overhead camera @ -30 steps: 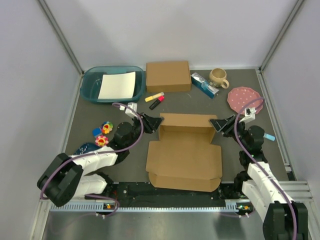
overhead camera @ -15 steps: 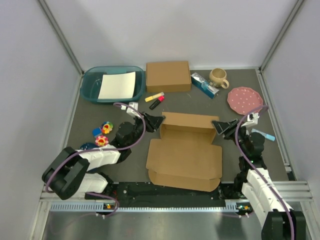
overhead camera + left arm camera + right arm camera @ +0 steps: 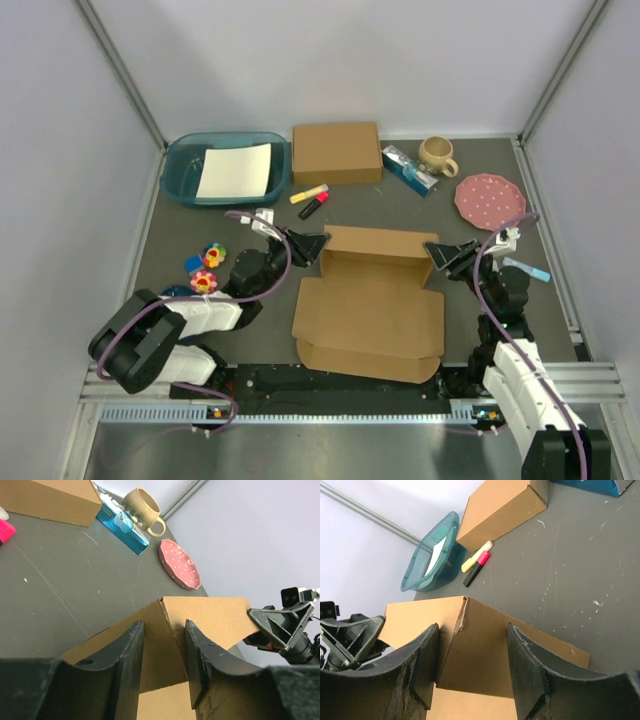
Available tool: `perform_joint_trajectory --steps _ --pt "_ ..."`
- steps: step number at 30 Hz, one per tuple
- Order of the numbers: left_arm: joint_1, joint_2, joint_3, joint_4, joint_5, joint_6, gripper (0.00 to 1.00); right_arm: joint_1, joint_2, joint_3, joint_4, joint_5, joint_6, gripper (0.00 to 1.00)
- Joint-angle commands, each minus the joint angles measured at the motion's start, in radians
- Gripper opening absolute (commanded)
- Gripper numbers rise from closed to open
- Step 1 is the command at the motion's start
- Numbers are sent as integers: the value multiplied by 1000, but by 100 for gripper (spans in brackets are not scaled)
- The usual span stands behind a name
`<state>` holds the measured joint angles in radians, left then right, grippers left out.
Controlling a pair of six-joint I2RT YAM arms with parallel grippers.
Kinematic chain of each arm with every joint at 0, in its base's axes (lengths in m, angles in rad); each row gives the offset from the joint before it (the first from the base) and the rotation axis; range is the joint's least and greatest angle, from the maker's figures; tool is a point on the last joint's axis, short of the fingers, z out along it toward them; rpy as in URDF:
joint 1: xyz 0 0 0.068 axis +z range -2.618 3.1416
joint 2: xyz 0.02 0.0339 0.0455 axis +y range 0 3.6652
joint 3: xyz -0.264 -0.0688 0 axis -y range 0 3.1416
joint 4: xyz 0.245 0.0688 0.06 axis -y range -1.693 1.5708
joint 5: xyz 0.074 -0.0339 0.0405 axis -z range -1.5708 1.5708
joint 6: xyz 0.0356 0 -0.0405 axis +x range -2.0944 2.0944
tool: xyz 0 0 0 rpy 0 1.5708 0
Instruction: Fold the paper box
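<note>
Paper box: we see the paper box (image 3: 368, 318) at the middle of the dark counter (image 3: 400, 208), just ahead of the arm bases. Its broad panel lies flat, with a low lip raised along the 6 o'clock edge.
Back wall: the panel at the 12 o'clock edge stands up, with short side flaps bent toward us at both ends.
Left hand: the left hand (image 3: 316, 243) sits at the box's 10 o'clock corner. In the wrist view its fingers (image 3: 129, 652) stand one on each side of the corner fold, and cardboard fills the narrow gap. We cannot tell whether they press it.
Right hand: the right hand (image 3: 438, 252) sits at the 2 o'clock corner. Its fingers (image 3: 422, 665) stand wider apart, astride the corner crease. We cannot tell here either whether they are clamped on the cardboard.
Smaller box: a closed brown smaller box (image 3: 336, 152) lies at 12 o'clock, well apart from the task's box.
Markers: we see two markers (image 3: 312, 199), one yellow and one pink, between the two boxes.
Basin: a teal basin (image 3: 178, 172) at 10 o'clock holds a white sheet (image 3: 235, 170).
Far right: a tan mug (image 3: 436, 154) and a blue packet (image 3: 408, 168) lie at 1 o'clock, and a pink plate (image 3: 490, 198) at 2 o'clock.
Toys: small bright toys (image 3: 205, 268) lie at 9 o'clock, beside the left arm.
</note>
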<state>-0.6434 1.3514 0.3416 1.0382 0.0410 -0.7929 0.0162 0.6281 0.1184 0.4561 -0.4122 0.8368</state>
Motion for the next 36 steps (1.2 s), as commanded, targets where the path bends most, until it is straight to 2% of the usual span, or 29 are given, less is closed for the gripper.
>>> perform_joint_trajectory --steps 1,5,8,16,23,24,26,31,36 --pt "-21 114 -118 -319 111 43 38 2 -39 -75 -371 -24 -8 31" --pt "-19 108 -119 -305 111 37 38 1 -71 -48 -419 -10 -31 34" --pt "-19 46 -87 -368 102 47 39 1 -50 9 -433 -1 -34 38" --pt "-12 -132 80 -639 39 118 49 -1 -10 174 -514 53 -67 64" --pt "4 -173 166 -710 4 159 54 1 19 300 -577 56 -110 76" --pt "7 -181 180 -727 -9 162 56 1 4 316 -603 71 -116 82" --pt "16 -218 195 -741 -29 170 59 2 -10 360 -649 99 -140 86" --pt "30 -314 263 -793 -115 195 65 1 28 449 -698 121 -176 89" --pt "33 -336 330 -825 -127 228 67 1 61 503 -686 119 -177 89"
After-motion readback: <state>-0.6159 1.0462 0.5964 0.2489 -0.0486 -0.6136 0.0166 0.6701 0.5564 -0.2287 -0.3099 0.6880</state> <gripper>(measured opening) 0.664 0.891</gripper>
